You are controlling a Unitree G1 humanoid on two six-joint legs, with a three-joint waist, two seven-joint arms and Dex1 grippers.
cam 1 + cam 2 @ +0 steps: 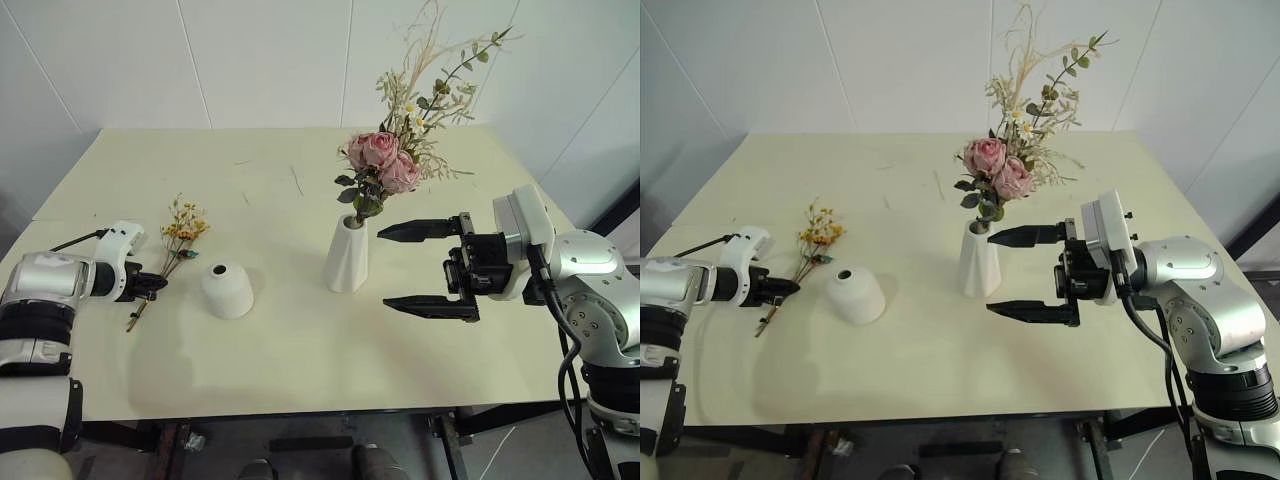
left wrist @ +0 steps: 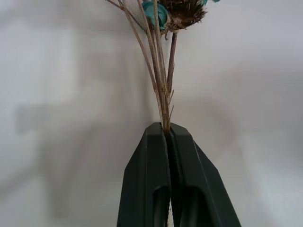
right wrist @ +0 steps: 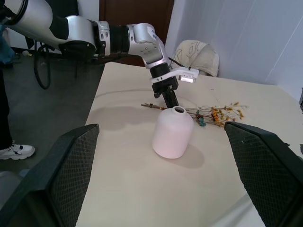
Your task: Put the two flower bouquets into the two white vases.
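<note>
Half done — rose bunch sits in the tall vase. Your left hand is clamped on the yellow sprig, lying on the surface at 9 o'clock of the squat vase. Right hand gapes wide, empty — sprig remains.

no readable text, labels or numbers (none anywhere)

Head stereo looking down over table, wrist views along fingers

A pale cream table carries a tall vase, squat vase, yellow sprig and loose twigs.
</note>
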